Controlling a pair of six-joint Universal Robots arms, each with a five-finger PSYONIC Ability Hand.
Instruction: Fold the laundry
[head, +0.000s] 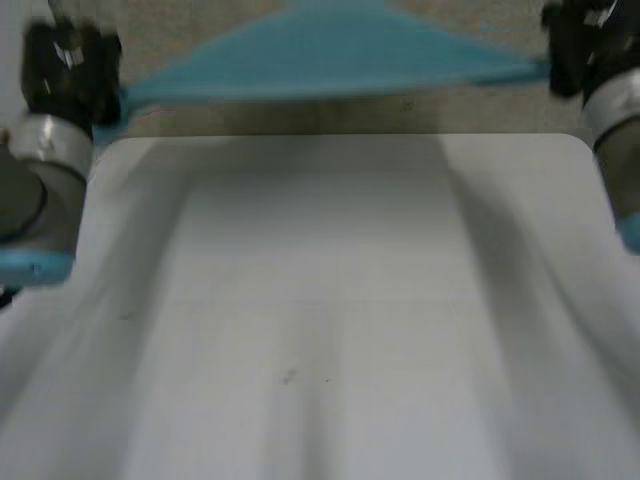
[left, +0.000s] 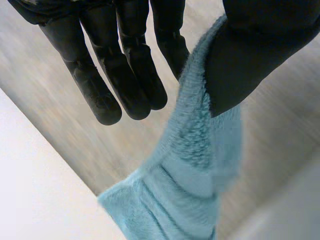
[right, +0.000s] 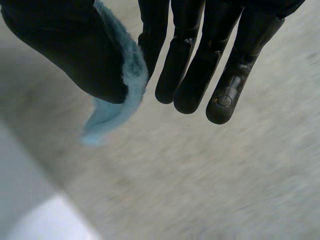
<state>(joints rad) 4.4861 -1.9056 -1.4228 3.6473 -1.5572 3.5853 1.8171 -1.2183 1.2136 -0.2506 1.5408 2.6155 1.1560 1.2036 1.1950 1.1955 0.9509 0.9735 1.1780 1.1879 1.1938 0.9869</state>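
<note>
Head view: teal towel (head: 330, 55) is stretched in the air high above the worktop, not touching the worktop. Left robot hand (head: 70, 70) has one end up on the left. Right robot hand (head: 575, 45) has the other end up on the right. The edge nearest the worktop runs taut between them, and the rest tapers away beyond it.

Left wrist view: fingers (left: 130, 75) are straight, with the thumb (left: 250, 55) pinching the towel's edge against the nearest finger. Right wrist view: same pinch, but the thumb (right: 65, 45) holds only a thin tuft of the corner.

My read: this is the spread-out step, no fold made yet. The next move needs both hands to come down over the worktop level with each other, keeping tension, and lay the cloth flat before letting go. The right pinch looks shallow, so a jerk could pull it free.
</note>
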